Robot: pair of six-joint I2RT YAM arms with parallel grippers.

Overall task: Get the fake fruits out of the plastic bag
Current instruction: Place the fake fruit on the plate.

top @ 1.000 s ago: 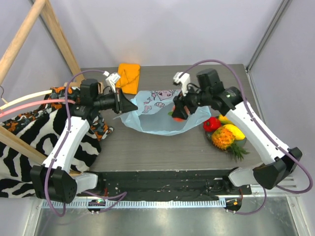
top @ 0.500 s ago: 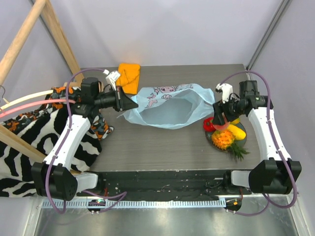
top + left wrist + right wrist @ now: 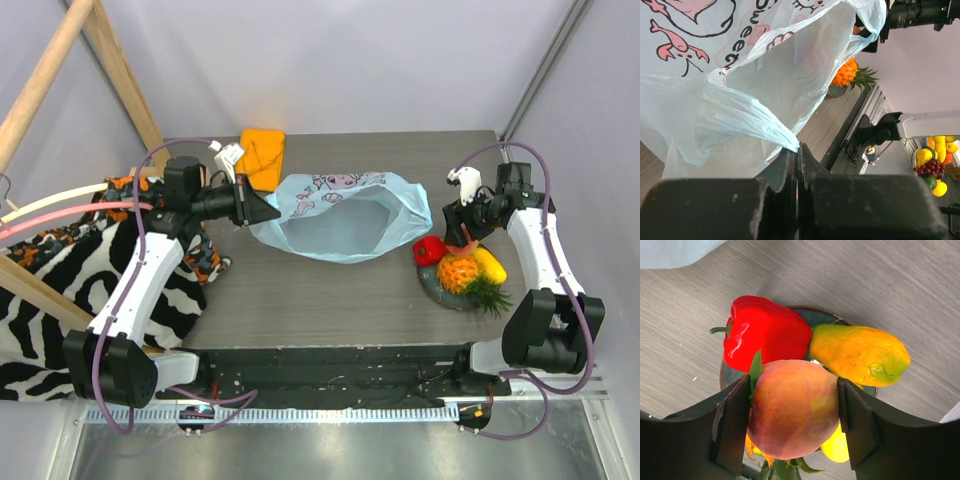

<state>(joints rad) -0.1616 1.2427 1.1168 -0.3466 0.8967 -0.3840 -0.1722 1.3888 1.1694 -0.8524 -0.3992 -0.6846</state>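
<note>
The right hand (image 3: 794, 390) holds the peach (image 3: 790, 415) above the plate (image 3: 816, 316) at the right edge of the desk (image 3: 330, 290). The left hand (image 3: 798, 156) pinches the rim of the bag (image 3: 340, 218).

A folded orange cloth (image 3: 263, 157) lies at the table's (image 3: 320, 300) far edge — zebra-striped cloth (image 3: 50, 280) left, dark dish (image 3: 430, 285) right.

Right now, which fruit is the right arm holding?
The peach, clamped between the right jaws; the red pepper, yellow fruit and pineapple sit on the dish.
</note>
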